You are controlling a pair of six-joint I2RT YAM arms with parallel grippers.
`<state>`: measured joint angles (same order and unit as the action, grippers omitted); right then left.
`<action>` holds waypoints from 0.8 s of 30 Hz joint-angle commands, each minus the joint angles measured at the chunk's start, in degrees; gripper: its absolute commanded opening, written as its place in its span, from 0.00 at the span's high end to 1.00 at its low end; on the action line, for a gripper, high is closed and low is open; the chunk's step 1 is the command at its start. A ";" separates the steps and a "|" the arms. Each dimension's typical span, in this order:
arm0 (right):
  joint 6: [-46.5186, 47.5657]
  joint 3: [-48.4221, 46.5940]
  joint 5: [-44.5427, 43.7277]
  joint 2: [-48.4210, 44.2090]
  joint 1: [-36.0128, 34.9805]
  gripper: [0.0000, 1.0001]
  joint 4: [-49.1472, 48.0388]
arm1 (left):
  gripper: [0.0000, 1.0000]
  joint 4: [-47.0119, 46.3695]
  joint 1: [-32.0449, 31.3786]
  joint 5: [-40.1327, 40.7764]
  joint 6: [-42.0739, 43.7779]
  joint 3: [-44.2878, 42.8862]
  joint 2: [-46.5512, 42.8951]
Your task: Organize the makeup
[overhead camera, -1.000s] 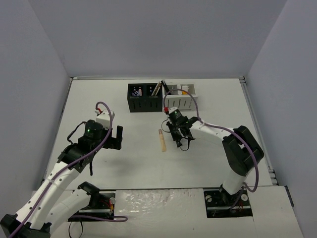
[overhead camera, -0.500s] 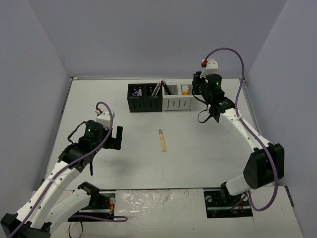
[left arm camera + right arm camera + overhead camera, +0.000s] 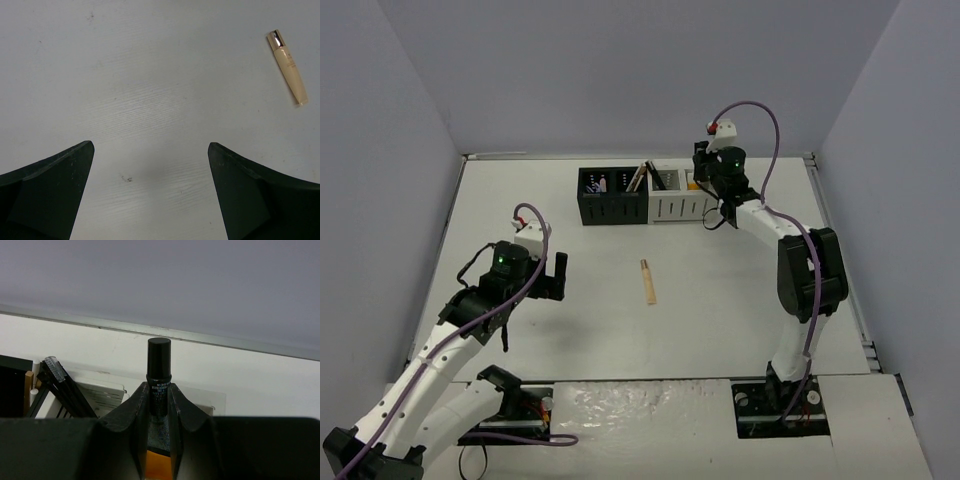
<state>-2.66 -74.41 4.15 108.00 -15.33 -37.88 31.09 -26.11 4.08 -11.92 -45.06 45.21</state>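
Observation:
My right gripper (image 3: 159, 386) is shut on a small black tube (image 3: 159, 365) that sticks up between its fingers. It hovers at the right end of the white organizer (image 3: 670, 208) at the back of the table. Orange (image 3: 159, 466) shows low in the gap between the fingers; I cannot tell whether it belongs to the held tube. Black brushes (image 3: 62, 385) stand in the white organizer (image 3: 102, 390). A tan tube (image 3: 647, 282) lies loose mid-table, also visible in the left wrist view (image 3: 287, 67). My left gripper (image 3: 150, 150) is open over bare table, left of that tube.
A black slotted organizer (image 3: 611, 197) with several items stands against the white one's left side. Grey walls enclose the table on three sides. The right arm (image 3: 800, 270) stretches along the right half of the table.
The right arm has swung from beside the tan tube mid-table up to the back, then slightly left over the white organizer, carrying the black tube. The left arm has stayed put.

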 commanded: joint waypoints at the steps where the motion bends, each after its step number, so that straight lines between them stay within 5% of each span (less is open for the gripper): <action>1: 1.31 -0.41 1.37 -0.73 0.30 0.89 -10.11 | 0.03 -1.76 0.53 -0.30 0.50 -2.49 -0.21; 10: 0.43 3.62 2.09 -2.36 0.18 0.67 -9.59 | 0.03 -1.74 0.71 -0.17 0.50 -2.36 0.19; 16: -0.47 8.22 1.85 -7.96 -0.02 0.62 -7.92 | 0.03 -1.79 0.76 -0.30 0.41 -2.44 0.70; 21: -1.56 7.58 -2.15 -17.75 -2.90 0.57 5.52 | 0.03 -1.91 0.80 -0.12 0.49 -2.49 0.76; 24: -2.77 4.23 -6.03 -20.46 -7.08 0.52 23.53 | 0.03 -1.78 1.21 -0.12 0.41 -2.71 1.31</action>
<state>-3.46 -64.69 3.53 96.61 -17.17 -30.26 31.07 -25.73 4.05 -11.92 -45.06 45.74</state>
